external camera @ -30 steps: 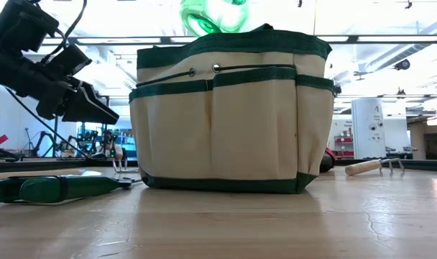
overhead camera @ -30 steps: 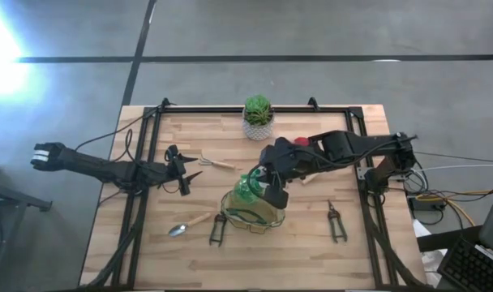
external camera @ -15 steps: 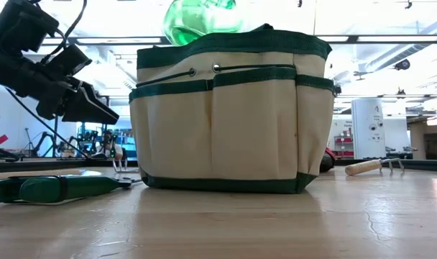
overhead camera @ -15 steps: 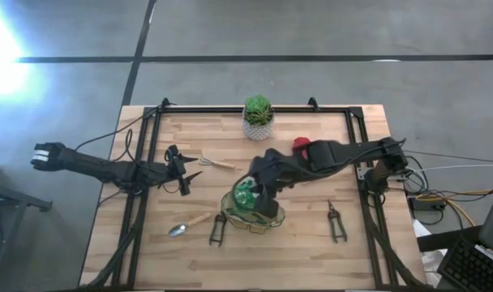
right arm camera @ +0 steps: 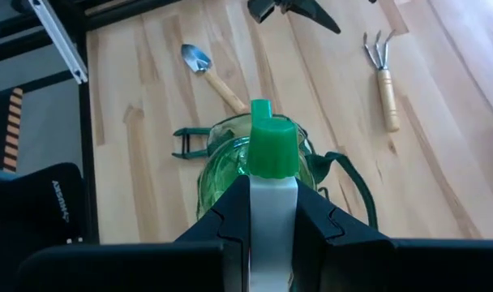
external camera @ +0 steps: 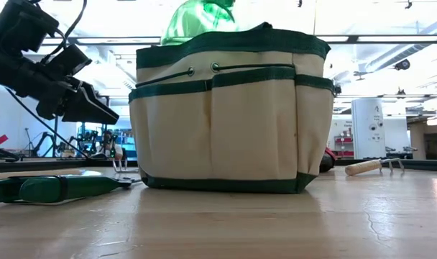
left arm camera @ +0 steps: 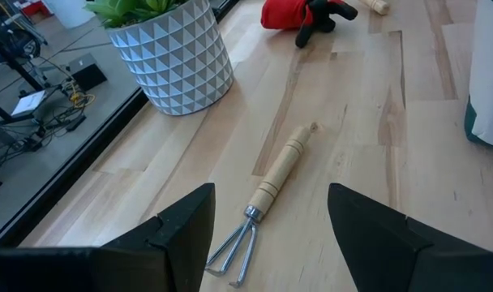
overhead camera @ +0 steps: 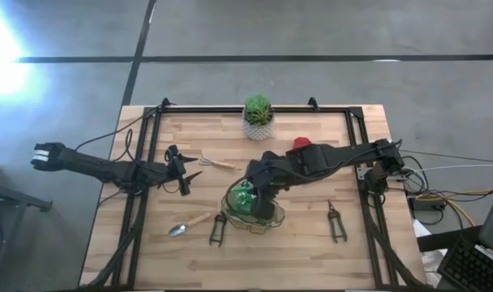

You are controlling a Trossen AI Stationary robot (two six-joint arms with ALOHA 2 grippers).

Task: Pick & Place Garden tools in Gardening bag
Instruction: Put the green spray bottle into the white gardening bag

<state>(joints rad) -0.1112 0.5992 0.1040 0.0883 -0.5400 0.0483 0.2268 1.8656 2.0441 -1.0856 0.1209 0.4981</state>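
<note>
The beige gardening bag with green trim (overhead camera: 267, 219) stands on the table near its front middle and fills the low view (external camera: 229, 115). My right gripper (overhead camera: 260, 197) reaches over it from the right, shut on the green spray bottle (overhead camera: 243, 199). The bottle's body shows above the bag's rim in the low view (external camera: 197, 18). My left gripper (left arm camera: 267, 243) is open and empty at the table's left, just short of the wooden-handled rake (left arm camera: 271, 182), which lies flat on the table. My right gripper pinches the spray bottle's white head (right arm camera: 271, 212) between its two fingers, just behind the green nozzle (right arm camera: 271, 150). The fingers (right arm camera: 230, 223) come slanting down from the table's right. The green body (right arm camera: 226, 174) hangs beyond them, inside the bag's open top.
A trowel (overhead camera: 190, 222) and dark shears (overhead camera: 218, 229) lie left of the bag. A second pair of shears (overhead camera: 336, 221) lies to its right. A red item (overhead camera: 302, 144) and a potted plant in a white pot (overhead camera: 258, 118) are at the back. A dark frame (overhead camera: 141, 195) borders the table.
My right gripper has gone down, carrying the spray bottle. The bottle has sunk from above the bag's rim partly into the bag's open top. The gripper stays shut on it.
</note>
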